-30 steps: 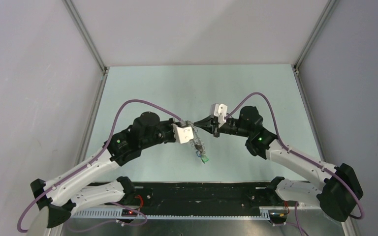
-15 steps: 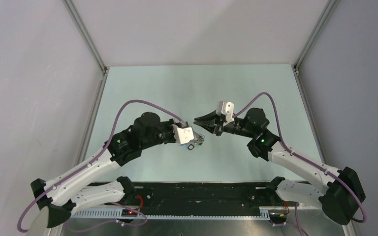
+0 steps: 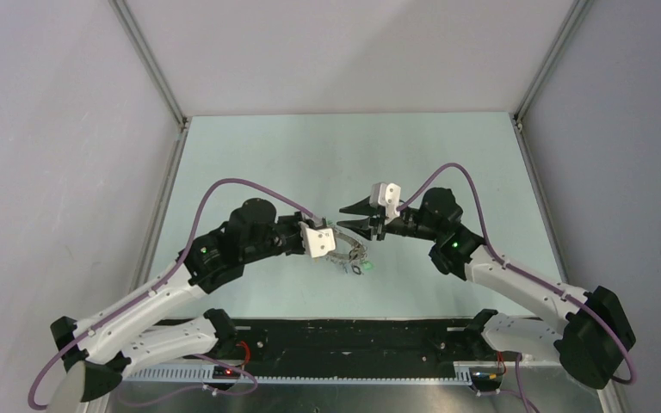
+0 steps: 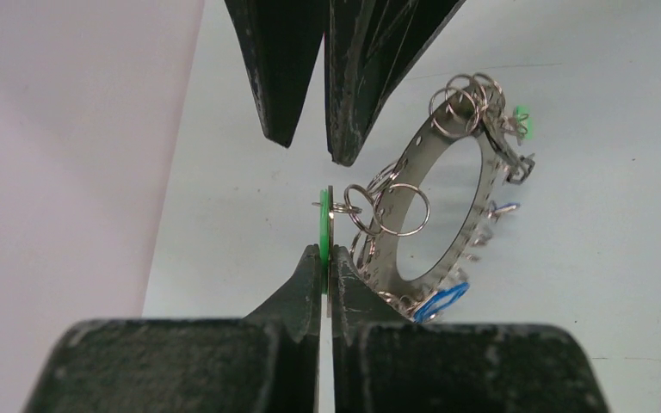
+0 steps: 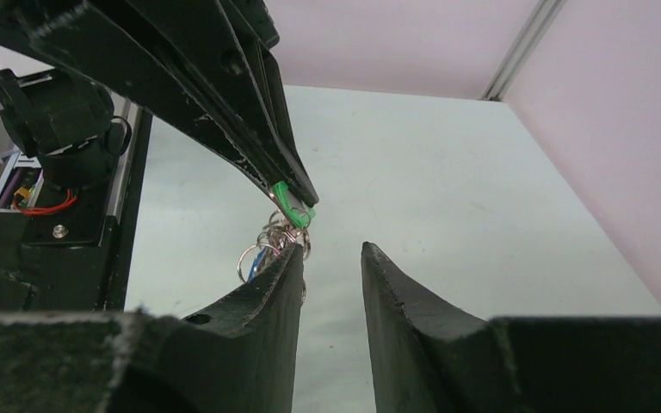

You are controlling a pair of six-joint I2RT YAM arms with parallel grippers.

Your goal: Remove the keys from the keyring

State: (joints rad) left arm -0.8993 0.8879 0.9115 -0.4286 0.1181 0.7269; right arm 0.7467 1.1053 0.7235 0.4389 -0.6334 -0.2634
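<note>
The keyring [image 4: 410,159], a wide flat grey-brown metal band hung all round with small wire loops, stands on edge and tilted over the middle of the pale mint-white bench [image 3: 310,155]. Whether its lower rim touches that surface cannot be told. Just beside the keyring, on the left arm's side, the left fingers [image 4: 327,262] are pressed together on the thin green-headed key [image 4: 324,225], pinching it flat between their tips. A wire loop links that key to the keyring. The other keys [image 4: 437,301] cluster around the keyring's rim, a blue one at its lower edge and a green one at its far upper edge, with bits of bright metal between them. The right fingers [image 3: 344,221] sit just beyond the keyring, tips pointing back at the pinched key. They are spread with a clear gap and nothing between them, one tip close beside the loops without visibly gripping any. Around the keyring the bench is a smooth, matt sheet with a few faint specks. Well behind the keyring and to both sides of it rise plain grey-lilac wall panels [image 3: 52,172], joined at the corners by slanting aluminium posts [image 3: 149,69]. On the near side of the keyring, past the bench's edge, runs a black rail [image 3: 353,334] carrying the arm bases and a white slotted cable strip [image 3: 310,372].
</note>
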